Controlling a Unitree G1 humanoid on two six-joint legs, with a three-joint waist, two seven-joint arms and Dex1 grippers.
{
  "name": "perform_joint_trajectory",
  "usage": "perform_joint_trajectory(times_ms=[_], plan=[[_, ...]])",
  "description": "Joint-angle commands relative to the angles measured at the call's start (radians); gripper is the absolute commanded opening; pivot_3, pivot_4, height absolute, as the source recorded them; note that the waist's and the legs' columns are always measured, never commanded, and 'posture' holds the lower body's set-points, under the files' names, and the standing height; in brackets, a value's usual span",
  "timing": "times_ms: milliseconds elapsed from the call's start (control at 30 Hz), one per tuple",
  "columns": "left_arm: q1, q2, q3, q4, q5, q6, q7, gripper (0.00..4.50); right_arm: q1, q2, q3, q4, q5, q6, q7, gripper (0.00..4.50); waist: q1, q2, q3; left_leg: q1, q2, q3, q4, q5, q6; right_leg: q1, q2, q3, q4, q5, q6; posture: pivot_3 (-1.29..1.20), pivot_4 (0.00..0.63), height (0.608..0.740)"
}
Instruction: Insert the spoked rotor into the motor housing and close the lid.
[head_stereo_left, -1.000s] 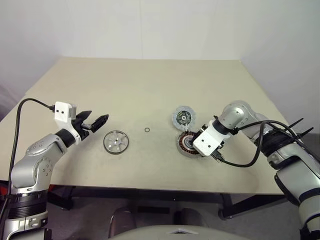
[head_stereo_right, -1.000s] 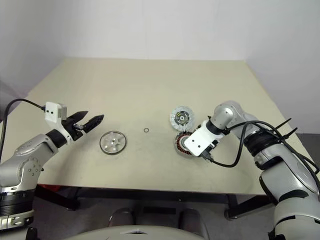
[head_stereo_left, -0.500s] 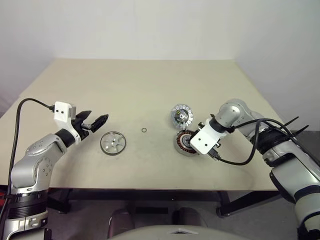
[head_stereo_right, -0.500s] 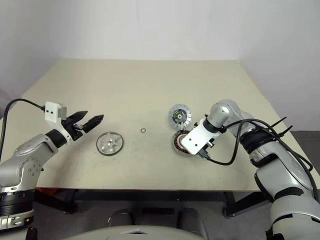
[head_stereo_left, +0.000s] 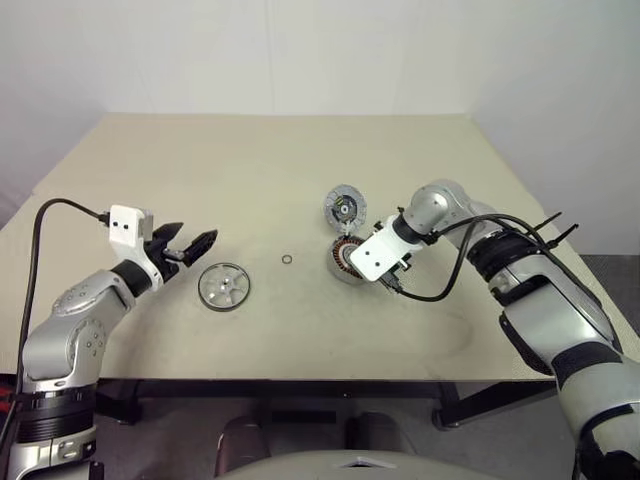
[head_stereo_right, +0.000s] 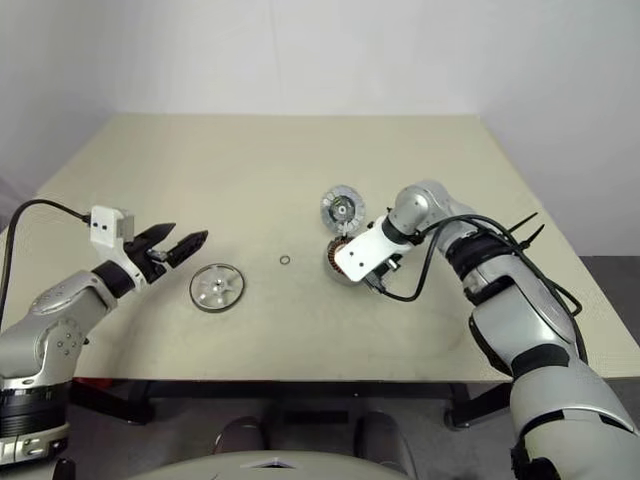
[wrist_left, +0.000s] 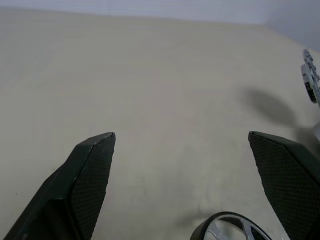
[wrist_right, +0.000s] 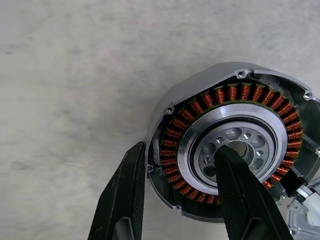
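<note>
The motor housing (wrist_right: 227, 145), a thick round silver-grey metal ring with copper-brown wire windings around its inside and a pale hub with small holes at its centre, lies on the beige rectangular table (head_stereo_left: 250, 170) and serves here as the landmark. The right gripper (wrist_right: 180, 200) points steeply down onto it: one black finger (wrist_right: 122, 200) lies against the housing's outer wall and the other reaches into the hollow centre, so the jaws stand half closed, gripping the wall and its windings between them.

Just behind the housing, on its far side from the robot and almost touching it, sits the lid (head_stereo_left: 344, 208), a round silvery cap with a pale toothed rim and a dark centre, tilted up on edge and facing the robot. Left of the housing, near it on the bare tabletop, lies a small thin dark ring (head_stereo_left: 287, 260). Farther left, well apart from the housing, lies the spoked rotor (head_stereo_left: 224, 286), a flat light-grey metal disc with a raised dark rim, openings between its spokes and a small central hub; it rests flat.

The left gripper (head_stereo_left: 190, 246) hovers left of the rotor, farther still from the housing, roughly level and aimed toward the table's middle. Its two black fingers (wrist_left: 90, 175) are spread wide with nothing between them; the rotor's edge shows just below them in the left wrist view
</note>
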Motion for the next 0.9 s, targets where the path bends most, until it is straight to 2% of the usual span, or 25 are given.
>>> perform_joint_trajectory(times_ms=[33, 367, 900], plan=[[-0.003, -0.001, 0.01, -0.043, -0.01, -0.007, 0.003, 4.5, -0.059, 0.024, -0.033, 0.022, -0.009, -0.015, -0.053, 1.99, -0.001, 0.0, 0.0, 0.0, 0.0, 0.0, 0.0, 0.0, 0.0, 0.0, 0.0, 0.0, 0.0, 0.0, 0.0, 0.0, 0.0, 0.74], [0.003, -0.008, 0.004, -0.055, -0.008, -0.001, 0.008, 4.5, -0.122, 0.108, -0.034, 0.126, -0.056, -0.025, -0.141, 1.99, 0.0, 0.001, 0.0, 0.001, 0.001, 0.0, 0.001, 0.0, -0.001, 0.0, 0.0, 0.0, 0.003, 0.0, 0.0, 0.0, 0.0, 0.74], [0.008, -0.025, -0.011, -0.067, -0.009, 0.002, 0.017, 4.5, -0.208, 0.117, -0.025, 0.26, -0.133, -0.045, -0.243, 1.99, 0.014, 0.004, 0.003, 0.0, 0.0, 0.0, 0.001, 0.0, -0.001, -0.001, 0.0, 0.0, 0.002, 0.0, 0.0, 0.0, 0.0, 0.74]])
